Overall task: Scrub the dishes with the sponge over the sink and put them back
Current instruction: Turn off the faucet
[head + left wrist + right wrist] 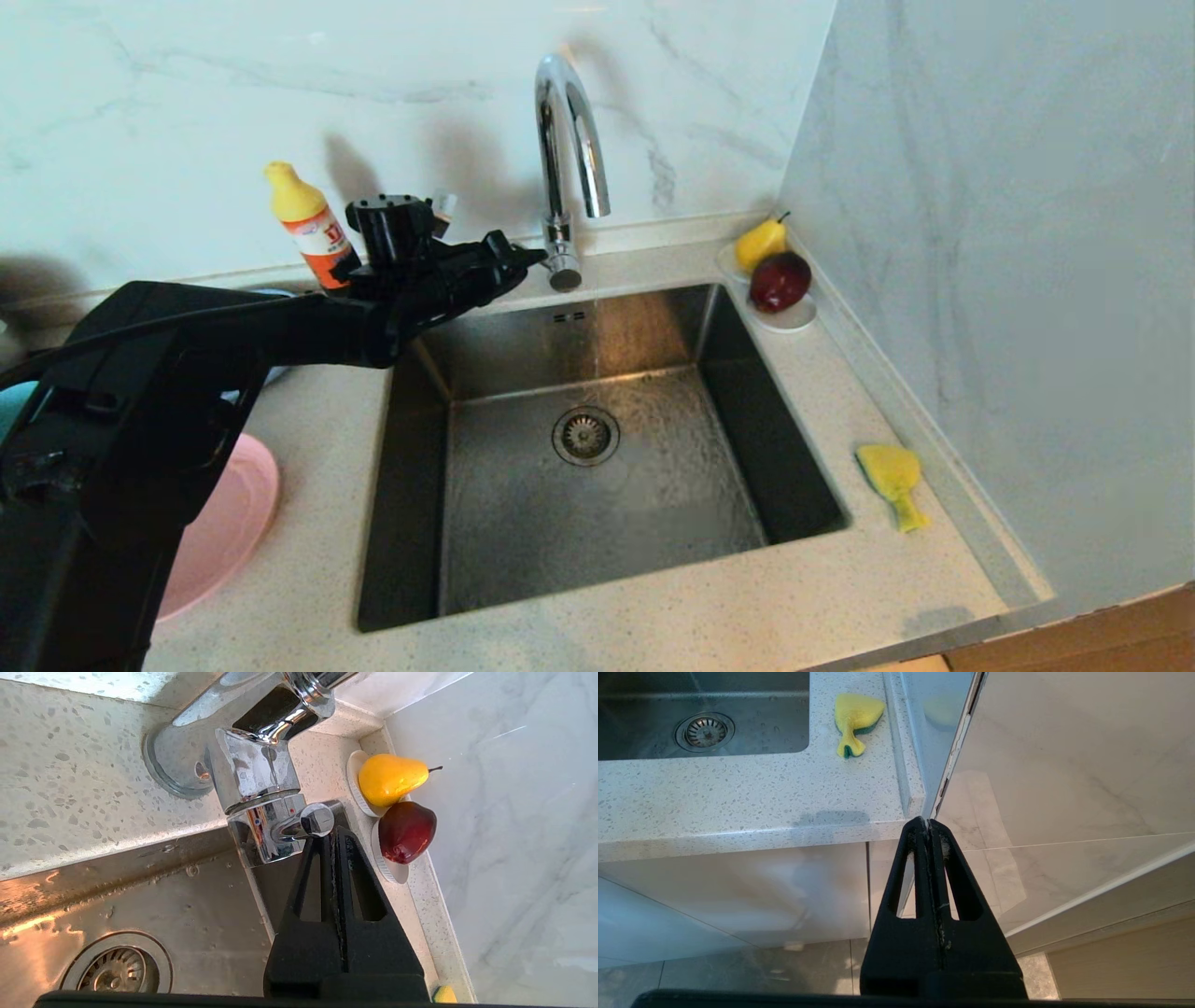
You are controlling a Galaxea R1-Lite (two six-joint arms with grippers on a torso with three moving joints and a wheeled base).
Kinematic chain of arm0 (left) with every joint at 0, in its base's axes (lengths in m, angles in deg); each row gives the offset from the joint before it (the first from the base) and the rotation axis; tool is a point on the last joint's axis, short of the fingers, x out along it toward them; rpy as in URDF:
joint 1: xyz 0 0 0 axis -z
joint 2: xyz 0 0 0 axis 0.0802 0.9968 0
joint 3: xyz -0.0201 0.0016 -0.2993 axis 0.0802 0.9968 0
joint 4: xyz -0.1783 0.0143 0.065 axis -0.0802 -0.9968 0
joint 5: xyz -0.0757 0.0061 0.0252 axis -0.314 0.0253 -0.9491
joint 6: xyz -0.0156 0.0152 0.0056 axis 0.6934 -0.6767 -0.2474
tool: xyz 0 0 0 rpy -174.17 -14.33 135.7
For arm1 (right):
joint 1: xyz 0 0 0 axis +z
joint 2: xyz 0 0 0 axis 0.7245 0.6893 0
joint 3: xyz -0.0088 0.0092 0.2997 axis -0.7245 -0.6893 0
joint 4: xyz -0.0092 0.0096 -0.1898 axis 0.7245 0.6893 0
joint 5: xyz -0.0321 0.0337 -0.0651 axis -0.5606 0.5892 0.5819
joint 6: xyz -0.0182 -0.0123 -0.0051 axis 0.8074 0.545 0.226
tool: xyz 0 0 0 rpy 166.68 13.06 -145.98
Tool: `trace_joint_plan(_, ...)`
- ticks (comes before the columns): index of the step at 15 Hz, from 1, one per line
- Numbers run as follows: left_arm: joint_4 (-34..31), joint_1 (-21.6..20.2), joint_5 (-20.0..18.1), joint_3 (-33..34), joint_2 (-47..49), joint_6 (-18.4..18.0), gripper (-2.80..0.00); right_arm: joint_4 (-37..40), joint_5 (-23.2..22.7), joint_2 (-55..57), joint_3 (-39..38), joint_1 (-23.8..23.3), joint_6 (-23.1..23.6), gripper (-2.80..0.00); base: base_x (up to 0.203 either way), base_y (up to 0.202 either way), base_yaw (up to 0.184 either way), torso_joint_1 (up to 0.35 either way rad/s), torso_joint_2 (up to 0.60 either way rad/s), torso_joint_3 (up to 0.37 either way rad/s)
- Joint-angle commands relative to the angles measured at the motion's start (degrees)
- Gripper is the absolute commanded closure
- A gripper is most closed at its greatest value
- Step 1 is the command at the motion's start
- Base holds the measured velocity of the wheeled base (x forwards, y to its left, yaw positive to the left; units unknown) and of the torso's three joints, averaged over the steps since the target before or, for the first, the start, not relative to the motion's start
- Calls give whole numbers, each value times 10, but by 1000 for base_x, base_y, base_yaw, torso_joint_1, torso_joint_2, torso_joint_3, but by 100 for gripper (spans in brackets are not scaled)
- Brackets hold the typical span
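The sponge (892, 481) lies flat on the tabletop (653, 616) right of the sink (597, 457), its narrow tail pointing toward the front edge. The left gripper (534, 259), fingers pressed together and empty, touches the tap's handle (564, 271); the right gripper (928, 823), likewise closed, hangs above the tabletop's corner.

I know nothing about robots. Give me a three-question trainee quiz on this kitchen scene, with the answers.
1. True or false: water is running from the tap into the sink.
2. The left tool is at: A the sponge, B the tap handle, C the pink plate.
3. Which fruits lie on the white saucer?

Key
1. True: a thin stream falls from the spout.
2. B: shut, its tip at the handle.
3. A yellow pear and a dark red apple.
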Motion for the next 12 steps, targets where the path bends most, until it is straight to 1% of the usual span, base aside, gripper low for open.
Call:
trace_joint_plan(1,0,-4,0,-1,-5,3,0,0,0,1,0,0,0,0,0,0,0,0,0,0)
trace_joint_plan(3,-8,-4,-1,8,-17,4,0,0,0,1,0,0,0,0,0,0,0,0,0,0)
trace_joint_plan(5,-4,-4,-1,46,-49,5,0,0,0,1,0,0,0,0,0,0,0,0,0,0)
trace_joint_plan(9,24,6,-5,180,-181,4,0,0,0,1,0,0,0,0,0,0,0,0,0,0)
trace_joint_plan(11,33,11,-4,268,-267,-3,0,0,0,1,0,0,0,0,0,0,0,0,0,0)
trace_joint_plan(12,35,12,-3,312,-309,-13,0,0,0,1,0,0,0,0,0,0,0,0,0,0)
